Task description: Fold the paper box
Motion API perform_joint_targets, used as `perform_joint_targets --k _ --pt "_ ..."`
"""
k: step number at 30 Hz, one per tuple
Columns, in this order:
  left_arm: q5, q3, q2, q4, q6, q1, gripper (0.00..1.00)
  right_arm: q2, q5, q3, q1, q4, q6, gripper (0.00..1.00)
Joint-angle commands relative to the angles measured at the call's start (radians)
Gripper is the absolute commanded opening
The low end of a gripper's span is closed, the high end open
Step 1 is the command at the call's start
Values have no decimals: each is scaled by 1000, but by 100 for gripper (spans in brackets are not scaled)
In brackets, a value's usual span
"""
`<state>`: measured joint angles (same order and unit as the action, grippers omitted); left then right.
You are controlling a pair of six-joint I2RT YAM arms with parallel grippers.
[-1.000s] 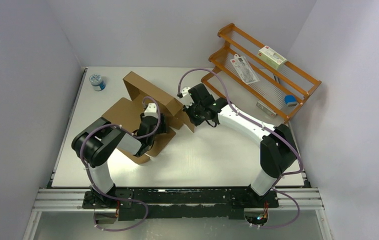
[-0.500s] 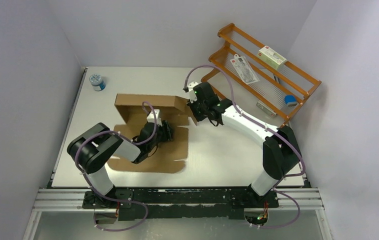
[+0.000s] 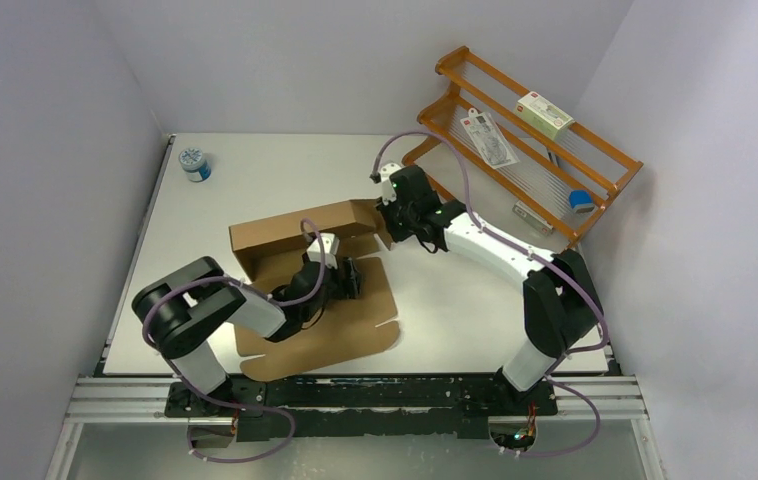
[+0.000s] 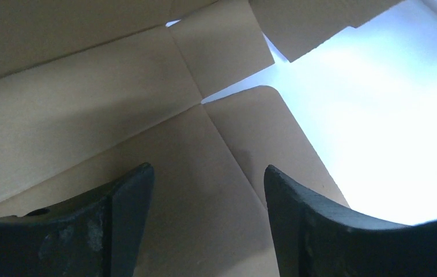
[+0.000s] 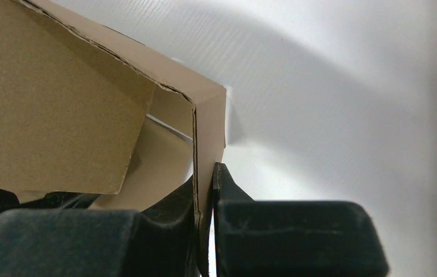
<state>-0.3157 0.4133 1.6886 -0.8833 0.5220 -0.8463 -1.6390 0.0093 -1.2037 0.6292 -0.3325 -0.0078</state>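
Top external: paper box (image 3: pixel 355 330) left of centre, near panel flat, far wall raised.
Left wrist: left gripper (image 4: pixel 207 172) fingers apart over flat cardboard, holding nothing.
Right wrist: right gripper (image 5: pixel 207 173) clamped on box's far-right corner flap.

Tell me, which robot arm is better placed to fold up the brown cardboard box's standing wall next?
Probably right. The right gripper is shut on the raised wall's corner of the brown corrugated cardboard box; the left gripper hangs open over the flat panel, gripping nothing.
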Motion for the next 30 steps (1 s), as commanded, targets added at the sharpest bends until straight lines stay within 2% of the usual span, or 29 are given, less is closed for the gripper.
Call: perform_joint_targets --k 1,7,12,23,30 --pt "-187 -16 -36 4 -76 -65 77 -32 -37 -18 10 1 -8 8" --pt "-423 -32 -10 -146 -185 -177 85 -48 -40 -33 10 -33 6 9" --pt "-518 -3 62 -250 -276 -219 96 -54 -40 -40 10 -51 34 9" --pt "-506 162 231 -290 -393 -217 98 -53 -85 -43 10 -59 33 9" --pt "-566 261 304 -143 -339 -194 98 -43 -90 -41 10 -69 27 9"
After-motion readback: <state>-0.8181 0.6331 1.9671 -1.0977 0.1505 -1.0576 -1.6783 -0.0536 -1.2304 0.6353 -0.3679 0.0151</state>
